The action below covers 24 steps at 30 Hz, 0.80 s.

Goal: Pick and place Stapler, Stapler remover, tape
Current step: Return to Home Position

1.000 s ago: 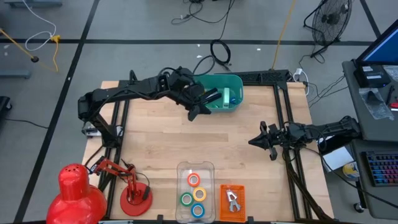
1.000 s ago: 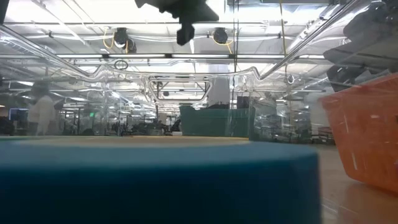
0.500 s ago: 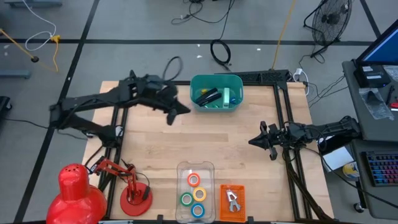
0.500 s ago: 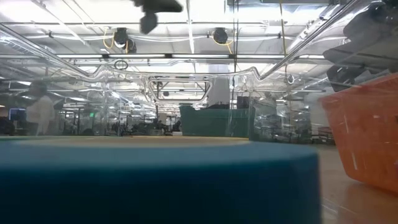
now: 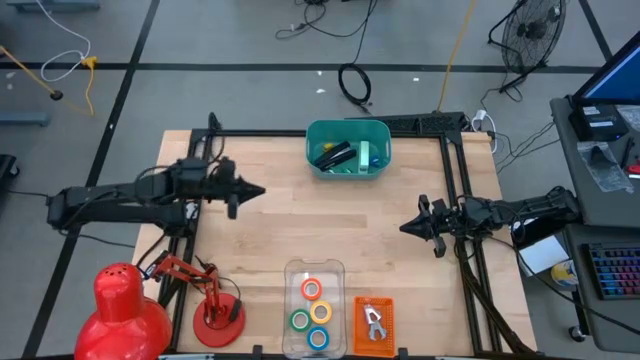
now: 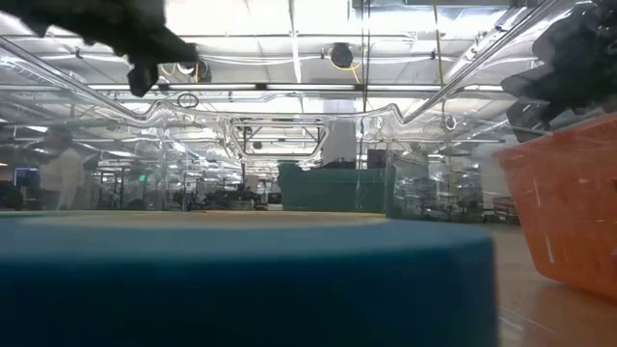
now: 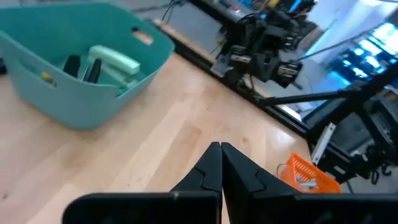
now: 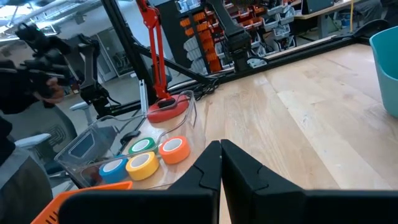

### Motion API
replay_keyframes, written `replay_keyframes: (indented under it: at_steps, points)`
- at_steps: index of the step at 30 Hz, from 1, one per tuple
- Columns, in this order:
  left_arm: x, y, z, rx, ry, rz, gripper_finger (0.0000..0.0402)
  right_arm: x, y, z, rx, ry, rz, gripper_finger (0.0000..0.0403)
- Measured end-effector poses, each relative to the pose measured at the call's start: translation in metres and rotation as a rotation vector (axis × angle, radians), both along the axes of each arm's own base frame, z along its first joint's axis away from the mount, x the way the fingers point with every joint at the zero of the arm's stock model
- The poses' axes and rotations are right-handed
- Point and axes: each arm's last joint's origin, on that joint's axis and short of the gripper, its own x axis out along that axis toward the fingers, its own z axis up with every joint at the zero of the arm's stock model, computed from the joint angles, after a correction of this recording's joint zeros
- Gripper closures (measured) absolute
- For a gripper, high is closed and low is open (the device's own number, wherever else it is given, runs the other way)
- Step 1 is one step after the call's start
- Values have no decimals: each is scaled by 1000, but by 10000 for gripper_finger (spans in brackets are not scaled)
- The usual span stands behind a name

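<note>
Left claw (image 5: pixel 258 191): closed, empty, over bench's (image 5: pixel 330 225) left side.
Right claw (image 5: pixel 407 227): closed, empty, over right side.
Tape (image 5: pixel 312 311): in clear bin (image 5: pixel 290 290).

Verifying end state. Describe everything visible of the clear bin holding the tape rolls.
The clear bin is a rectangular see-through plastic tub with rounded corners, upright and open-topped, at the table edge opposite the teal bin. Four tape rolls lie flat inside: orange, green, yellow, blue. The orange basket sits close on one side, the red lamp base on the other. Nothing grips it.
</note>
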Motion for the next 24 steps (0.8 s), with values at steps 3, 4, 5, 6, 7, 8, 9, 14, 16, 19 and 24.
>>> replay_keyframes:
  at_steps: [3, 4, 5, 6, 7, 8, 9, 14, 16, 19, 24]
  points:
    - [-14, -5, -11, 63, -67, -28, 401, 0, 0, 0, 0, 0, 0, 399]
    - [-19, -6, -15, 80, -87, -33, 401, 0, 0, 0, 0, 0, 0, 399]
    - [-23, -7, -20, 87, -104, -32, 401, 0, 0, 0, 0, 0, 0, 399]
    - [-27, -8, -24, 89, -123, -23, 401, 0, 0, 0, 0, 0, 0, 399]
    - [-30, -8, -27, 89, -142, -16, 401, 0, 0, 0, 0, 0, 0, 399]
    - [-34, -8, -30, 91, -171, -9, 401, 0, 0, 0, 0, 0, 0, 399]
    - [-38, -9, -32, 95, -200, -4, 401, 0, 0, 0, 0, 0, 0, 399]
    - [-51, -10, -39, 115, -297, 10, 400, 0, 0, 0, 0, 0, 1, 399]
    - [-54, -11, -44, 116, -308, 0, 401, 0, 0, 0, 0, 0, 1, 399]
    - [-57, -13, -54, 108, -322, -26, 400, 0, 0, 0, 0, 0, 1, 399]
    - [-60, -14, -70, 77, -349, -28, 401, 0, 0, 0, 0, 0, 1, 398]
